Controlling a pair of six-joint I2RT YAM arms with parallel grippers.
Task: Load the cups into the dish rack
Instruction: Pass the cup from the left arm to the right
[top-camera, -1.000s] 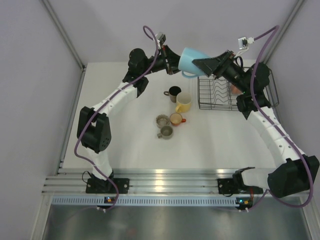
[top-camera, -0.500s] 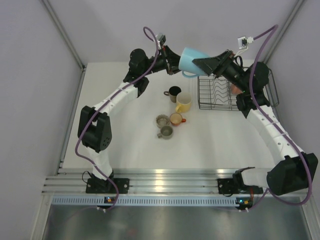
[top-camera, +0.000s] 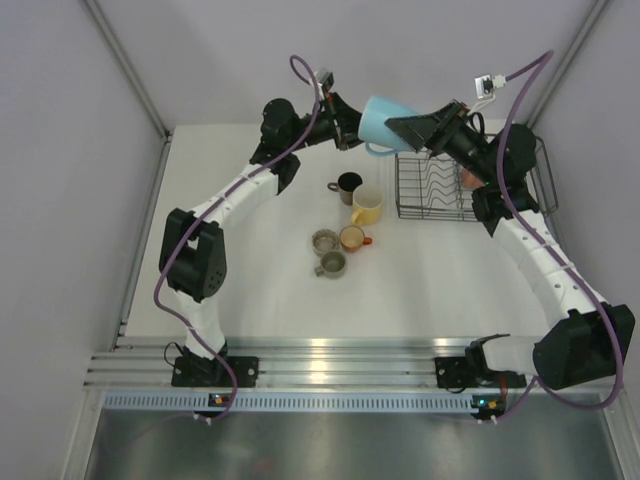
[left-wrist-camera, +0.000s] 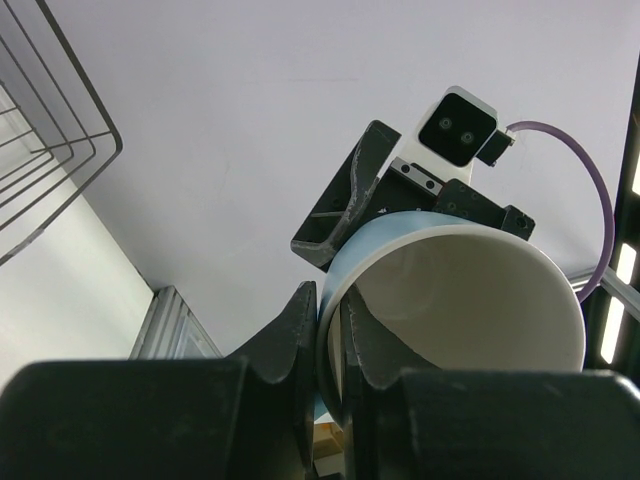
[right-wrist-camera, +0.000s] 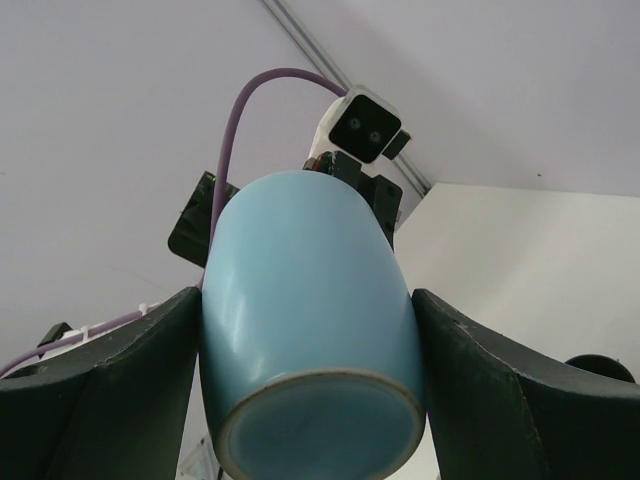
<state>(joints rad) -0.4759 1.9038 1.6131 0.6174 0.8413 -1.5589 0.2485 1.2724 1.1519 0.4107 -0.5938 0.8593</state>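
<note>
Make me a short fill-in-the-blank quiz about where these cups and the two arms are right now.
1. The left end effector pinches the ___ of the raised cup.
2. ___ cups stand on the table outside the dish rack.
3. The raised cup's colour is light ___.
Missing words: rim; five; blue.
</note>
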